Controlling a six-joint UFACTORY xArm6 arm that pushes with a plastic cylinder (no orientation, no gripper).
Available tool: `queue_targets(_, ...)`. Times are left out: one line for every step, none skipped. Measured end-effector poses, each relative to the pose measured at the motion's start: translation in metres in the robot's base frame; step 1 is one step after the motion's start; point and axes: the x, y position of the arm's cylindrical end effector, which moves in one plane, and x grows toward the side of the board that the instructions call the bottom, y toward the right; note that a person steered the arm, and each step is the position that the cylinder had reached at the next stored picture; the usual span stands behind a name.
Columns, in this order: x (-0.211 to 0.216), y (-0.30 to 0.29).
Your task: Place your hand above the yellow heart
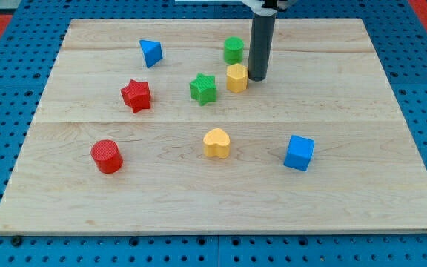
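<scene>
So my tip sits on the wooden worktop near the view's top, just right of a yellow hexagon-ish block, close enough that I can't tell if they touch. It's a bare rod, so no tool to be apart or together. The yellow heart lies well below, toward the view's bottom, between the red cylinder and blue cube. Also around: green star, green cylinder, red star, blue triangle.

My tip just right of the yellow block, the yellow heart well below, toward the view's bottom.
</scene>
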Motion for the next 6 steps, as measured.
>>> queue_targets(0.042,0.005)
queue_targets(0.050,-0.013)
queue_targets(0.050,-0.027)
queue_targets(0.050,-0.027)
queue_targets(0.054,-0.027)
queue_targets(0.057,-0.032)
